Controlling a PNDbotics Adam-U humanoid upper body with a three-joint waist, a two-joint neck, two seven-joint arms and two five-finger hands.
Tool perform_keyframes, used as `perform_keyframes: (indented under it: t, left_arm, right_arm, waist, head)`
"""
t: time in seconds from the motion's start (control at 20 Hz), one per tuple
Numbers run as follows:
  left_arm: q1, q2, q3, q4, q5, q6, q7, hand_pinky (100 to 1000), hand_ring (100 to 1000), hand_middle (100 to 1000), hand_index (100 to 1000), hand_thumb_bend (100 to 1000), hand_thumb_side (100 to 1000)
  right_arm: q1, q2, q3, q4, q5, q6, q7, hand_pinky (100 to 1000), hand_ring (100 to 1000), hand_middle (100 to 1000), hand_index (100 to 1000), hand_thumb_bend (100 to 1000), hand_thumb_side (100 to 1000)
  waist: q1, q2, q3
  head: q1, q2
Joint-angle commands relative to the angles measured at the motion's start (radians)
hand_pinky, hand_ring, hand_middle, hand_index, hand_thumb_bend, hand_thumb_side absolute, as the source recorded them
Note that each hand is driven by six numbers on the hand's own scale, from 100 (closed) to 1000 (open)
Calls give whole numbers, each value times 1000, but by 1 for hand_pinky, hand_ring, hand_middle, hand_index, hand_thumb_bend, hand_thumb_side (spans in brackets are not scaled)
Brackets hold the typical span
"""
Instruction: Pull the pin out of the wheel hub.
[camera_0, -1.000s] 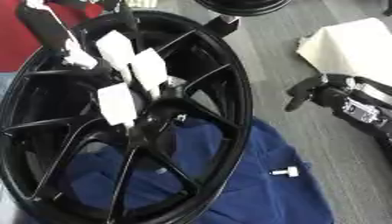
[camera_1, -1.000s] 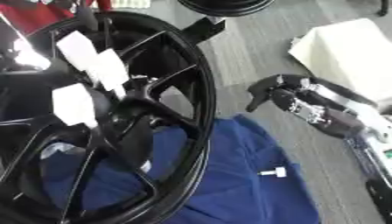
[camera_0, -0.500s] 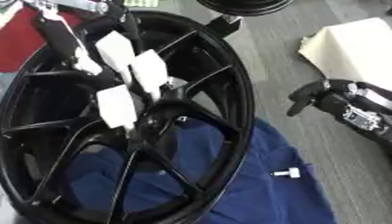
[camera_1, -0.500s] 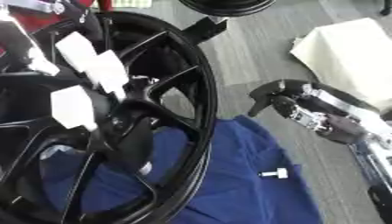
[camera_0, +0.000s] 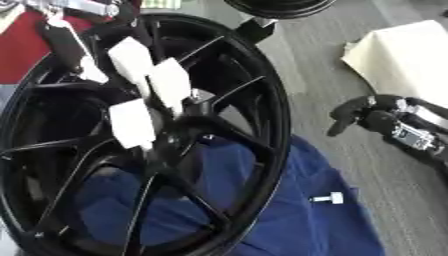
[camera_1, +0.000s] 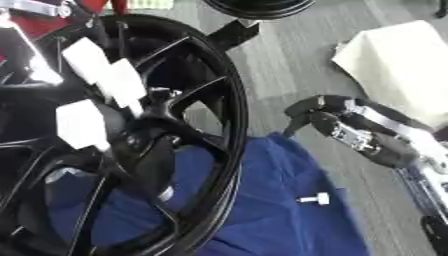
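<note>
Black wheel on a blue cloth, pin lying loose beside it.

The left hand (camera_0: 144, 95) reaches over the wheel (camera_0: 262, 125), black fingers straight and spread near the hub. The right hand (camera_1: 328, 117) hovers off to the side, fingers curled, holding nothing. The small white pin (camera_1: 313, 199) lies on the cloth (camera_1: 271, 220), clear of the rim.

Black wheel hub (camera_0: 131, 145) over blue cloth (camera_0: 306, 225), white pin (camera_0: 329, 199) on cloth, right hand (camera_0: 372, 117) curled beside.
</note>
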Motion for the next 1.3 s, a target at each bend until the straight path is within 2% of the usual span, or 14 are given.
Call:
perform_keyframes:
  t: [0.05,0.5,0.6,0.75,0.95,1.3]
  left_arm:
    - [-29,14,18,-18,33,-46,-59,892,852,741,819,332,205]
    - [-31,19,15,-45,86,-2,-59,872,832,716,795,279,199]
    - [-32,19,15,-49,96,5,-59,861,805,660,748,243,202]
    - [-31,18,12,-52,113,17,-59,812,703,510,597,189,203]
    - [-32,18,17,-56,123,31,-59,763,602,399,468,149,211]
    - [-43,24,62,-67,136,63,-59,701,528,304,319,118,271]
  right_arm:
    - [-4,-9,-6,-21,8,3,0,1000,722,618,806,100,705]
    - [-3,-5,-6,-21,16,7,-3,1000,723,619,807,100,709]
    - [-4,-4,-6,-21,16,9,-5,1000,724,619,808,100,709]
    - [-5,-3,-7,-21,16,13,-8,1000,724,620,809,100,710]
    - [-4,-2,-9,-21,11,15,-11,1000,725,621,809,100,711]
    - [-3,-2,-10,-21,8,17,-10,1000,725,621,810,100,709]
  waist:
    - [-6,-17,1]
    - [-5,-14,2]
    - [-5,-14,2]
    - [-5,-14,2]
    - [-6,-14,1]
    - [-7,-17,4]
  head:
    - [2,-11]
    - [2,-9]
    - [4,-7]
    - [4,-6]
    - [3,-4]
    - [2,-2]
